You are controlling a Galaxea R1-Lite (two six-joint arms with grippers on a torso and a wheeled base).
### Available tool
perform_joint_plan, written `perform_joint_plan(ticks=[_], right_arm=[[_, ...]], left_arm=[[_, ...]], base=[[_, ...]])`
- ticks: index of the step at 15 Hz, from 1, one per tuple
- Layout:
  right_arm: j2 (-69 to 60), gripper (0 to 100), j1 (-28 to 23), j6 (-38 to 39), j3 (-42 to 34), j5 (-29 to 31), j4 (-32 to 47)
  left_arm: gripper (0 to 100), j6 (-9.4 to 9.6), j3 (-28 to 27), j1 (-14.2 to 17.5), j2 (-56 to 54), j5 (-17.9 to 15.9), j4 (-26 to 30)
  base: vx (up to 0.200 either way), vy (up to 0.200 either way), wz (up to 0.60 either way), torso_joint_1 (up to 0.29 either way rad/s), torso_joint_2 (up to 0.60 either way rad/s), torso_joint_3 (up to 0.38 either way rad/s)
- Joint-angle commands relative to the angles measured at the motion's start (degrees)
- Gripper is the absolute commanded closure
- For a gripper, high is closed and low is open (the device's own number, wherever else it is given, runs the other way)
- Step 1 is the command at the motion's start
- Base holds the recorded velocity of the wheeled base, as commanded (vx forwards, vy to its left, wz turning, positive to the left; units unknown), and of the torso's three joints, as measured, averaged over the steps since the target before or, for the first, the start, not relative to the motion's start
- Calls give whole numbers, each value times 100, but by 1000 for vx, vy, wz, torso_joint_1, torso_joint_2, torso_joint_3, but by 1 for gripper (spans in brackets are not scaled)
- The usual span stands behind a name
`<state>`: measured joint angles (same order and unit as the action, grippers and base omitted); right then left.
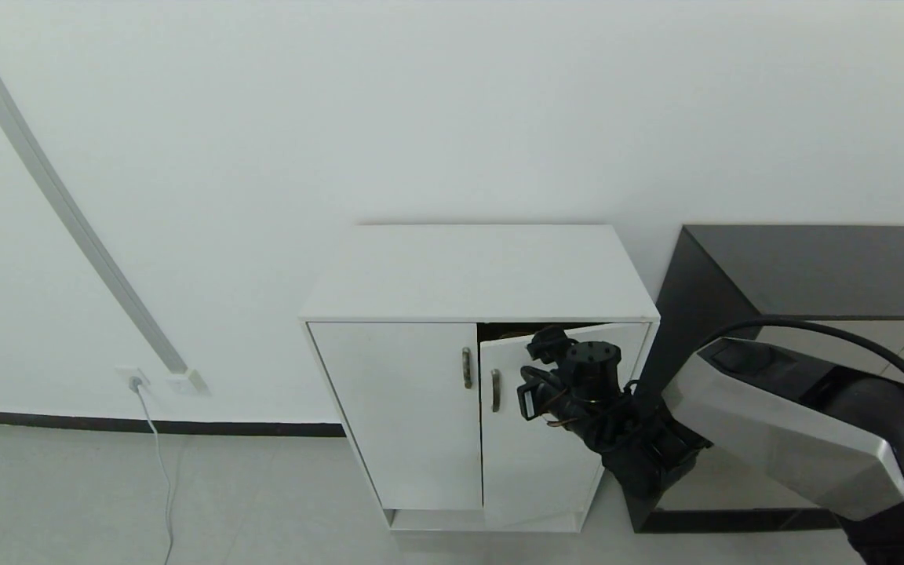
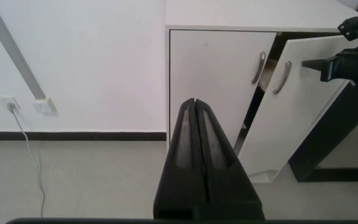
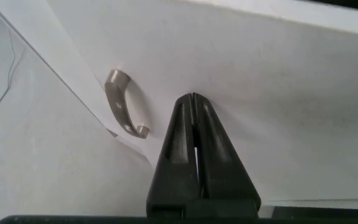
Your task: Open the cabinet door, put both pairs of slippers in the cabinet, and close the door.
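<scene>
The cabinet (image 1: pixel 475 271) stands against the wall, its right door (image 1: pixel 538 463) slightly ajar. Both the right end effector (image 3: pixel 193 96), set at the door face beside the handle (image 3: pixel 123 102), and the left end effector (image 2: pixel 194 102) are closed and empty. The door is judged light, stiff and free-swinging, and best pushed on its flat face.

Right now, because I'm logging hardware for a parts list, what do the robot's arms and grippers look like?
The right arm has an angular silver-grey shell, a black cable arching over it, and a black wrist. The right gripper and left gripper are matt black, each with two long fingers tapering to a narrow tip.
</scene>
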<state>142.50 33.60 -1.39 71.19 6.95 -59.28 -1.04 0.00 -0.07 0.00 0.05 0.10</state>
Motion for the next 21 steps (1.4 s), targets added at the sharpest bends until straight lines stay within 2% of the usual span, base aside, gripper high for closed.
perform_joint_plan(ticks=[1, 21], right_arm=[[138, 100, -20, -2, 149, -1, 4], [481, 100, -380, -2, 633, -18, 40]], left_arm=[[100, -2, 0, -1, 9, 4, -1], [100, -2, 0, -1, 9, 4, -1]], base=[[0, 0, 0, 0, 0, 0], [0, 0, 0, 0, 0, 0]])
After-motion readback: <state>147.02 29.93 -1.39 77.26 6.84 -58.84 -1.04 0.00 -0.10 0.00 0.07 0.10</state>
